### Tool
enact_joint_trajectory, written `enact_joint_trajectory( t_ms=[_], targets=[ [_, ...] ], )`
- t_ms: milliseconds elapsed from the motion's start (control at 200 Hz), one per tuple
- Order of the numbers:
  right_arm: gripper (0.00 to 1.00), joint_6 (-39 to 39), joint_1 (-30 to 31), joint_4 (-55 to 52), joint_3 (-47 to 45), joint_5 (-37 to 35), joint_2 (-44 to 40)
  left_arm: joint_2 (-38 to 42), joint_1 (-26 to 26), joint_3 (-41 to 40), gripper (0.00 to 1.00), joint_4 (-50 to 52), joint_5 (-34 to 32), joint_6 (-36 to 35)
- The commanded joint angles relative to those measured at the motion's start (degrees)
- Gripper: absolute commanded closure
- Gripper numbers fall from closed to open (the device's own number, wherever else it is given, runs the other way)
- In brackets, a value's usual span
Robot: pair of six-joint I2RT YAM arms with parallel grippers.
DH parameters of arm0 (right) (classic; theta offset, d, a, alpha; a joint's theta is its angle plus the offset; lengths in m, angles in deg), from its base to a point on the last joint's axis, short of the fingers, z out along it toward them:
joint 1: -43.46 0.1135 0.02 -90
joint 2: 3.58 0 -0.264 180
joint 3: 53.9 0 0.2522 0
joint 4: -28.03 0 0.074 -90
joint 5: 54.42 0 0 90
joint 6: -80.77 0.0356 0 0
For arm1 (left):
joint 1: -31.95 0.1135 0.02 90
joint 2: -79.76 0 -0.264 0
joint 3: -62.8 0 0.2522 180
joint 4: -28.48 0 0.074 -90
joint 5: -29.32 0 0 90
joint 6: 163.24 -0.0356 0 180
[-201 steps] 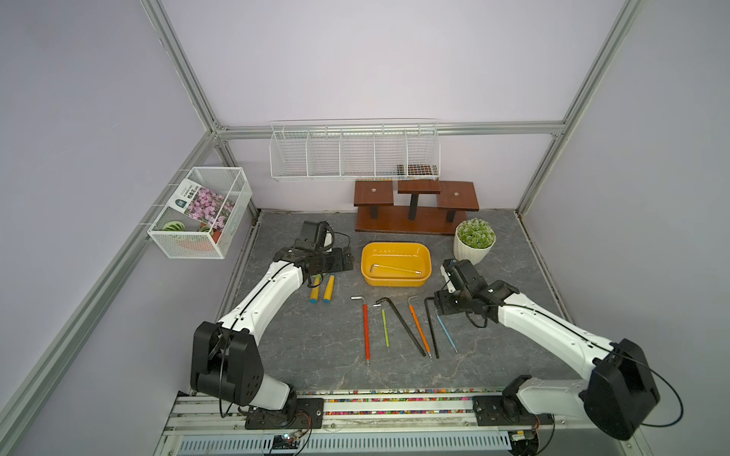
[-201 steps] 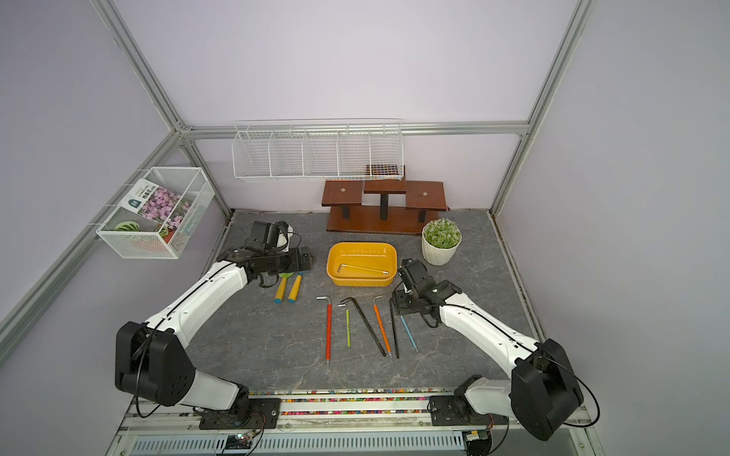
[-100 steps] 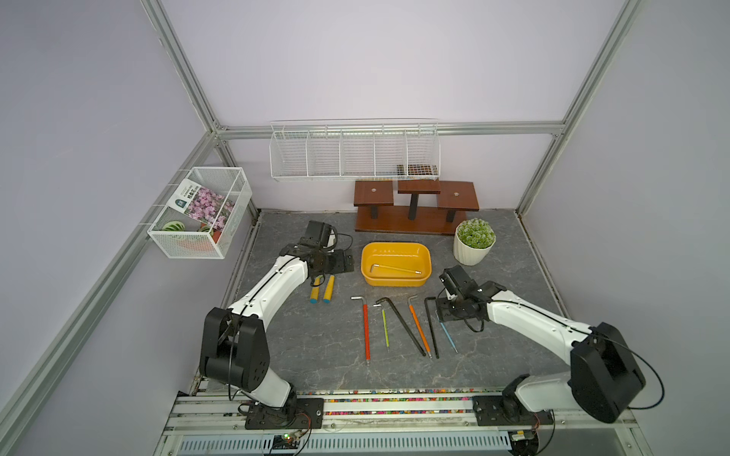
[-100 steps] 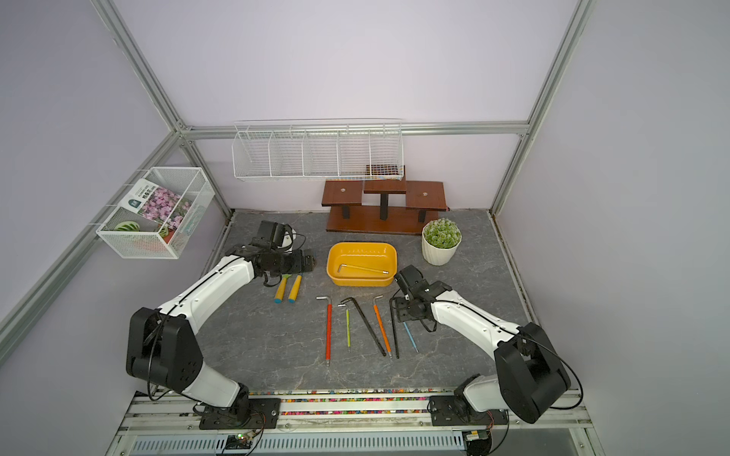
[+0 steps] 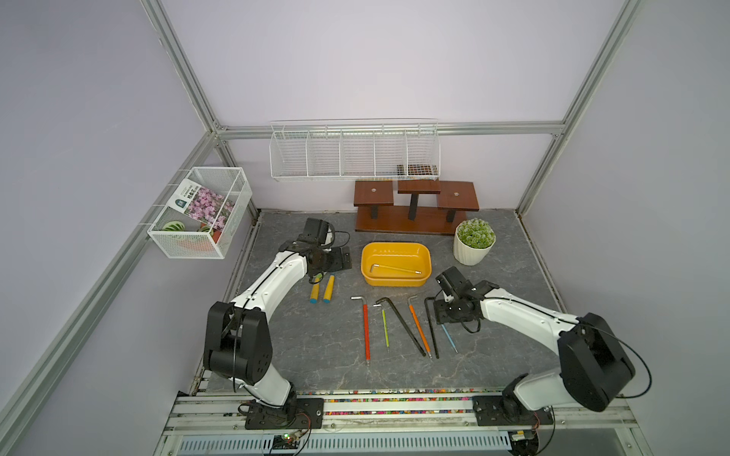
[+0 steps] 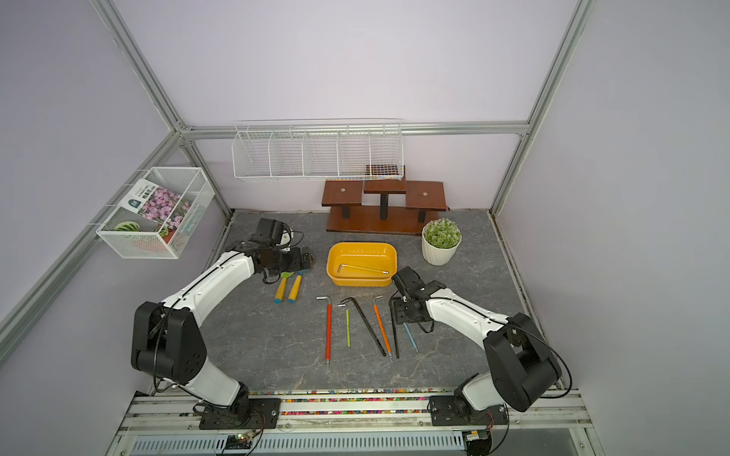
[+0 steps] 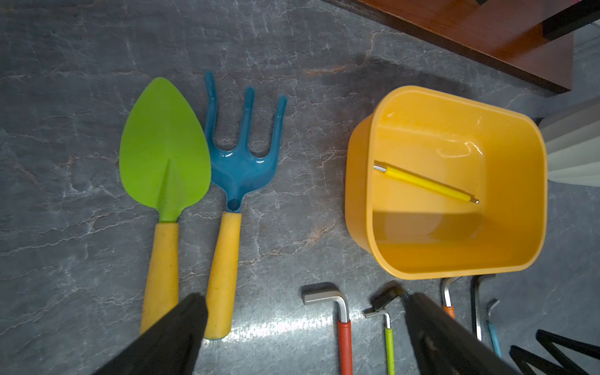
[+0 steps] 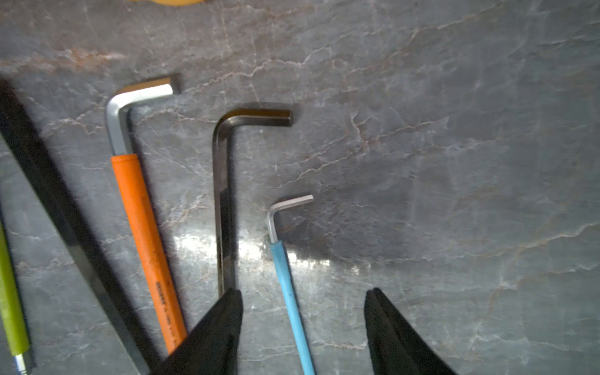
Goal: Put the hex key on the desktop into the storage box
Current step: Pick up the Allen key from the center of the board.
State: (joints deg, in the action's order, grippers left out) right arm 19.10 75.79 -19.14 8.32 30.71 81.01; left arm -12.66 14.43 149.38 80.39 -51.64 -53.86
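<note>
Grey desk (image 5: 316,355), crowded: right gripper (image 8: 304,292) part open, empty, straddles blue key (image 8: 285,276); black key (image 8: 224,194) just beside one finger (image 8: 214,331) could get caught or knocked. Left gripper (image 7: 305,297) open, empty.

The right wrist view is slightly blurred: there the blue hex key (image 8: 285,279) runs off the frame edge between the fingers (image 8: 214,337) of the right gripper (image 8: 303,292). One finger covers the far ends of the thinner black hex key (image 8: 222,201) and the orange hex key (image 8: 143,233), and the storage box (image 8: 168,1) shows only as a yellow sliver. In both top views that gripper's body hides the blue hex key's bent end. In the left wrist view the left gripper (image 7: 303,298) covers the end of the trowel (image 7: 164,152) handle, while the red hex key (image 7: 344,337), the green hex key (image 7: 389,344) and the white pot (image 7: 574,146) are cut by the edges.
</note>
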Motion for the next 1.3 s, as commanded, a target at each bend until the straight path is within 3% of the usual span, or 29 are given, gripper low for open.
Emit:
enact_joint_trajectory(
  t_ms=[0, 530, 964, 1294],
  targets=[
    [0.36, 1.6, 0.3, 1.1, -1.1, 2.3, 1.9, -0.1, 0.4, 1.3, 0.00, 0.5, 0.8, 0.7],
    [0.48, 3.7, 1.5, 1.2, -1.6, -1.4, 7.7, -0.2, 0.8, 1.4, 0.00, 0.6, 1.2, 0.8],
    [0.81, 4.5, 2.0, 1.5, -2.2, -3.1, 8.1, -0.2, 0.8, 1.4, 0.00, 0.8, 1.1, 0.8],
    [0.95, 3.8, 2.0, -1.7, -0.3, -4.5, 2.7, 0.5, 0.8, 1.4, 0.00, 0.9, 0.4, 0.8]
  ],
)
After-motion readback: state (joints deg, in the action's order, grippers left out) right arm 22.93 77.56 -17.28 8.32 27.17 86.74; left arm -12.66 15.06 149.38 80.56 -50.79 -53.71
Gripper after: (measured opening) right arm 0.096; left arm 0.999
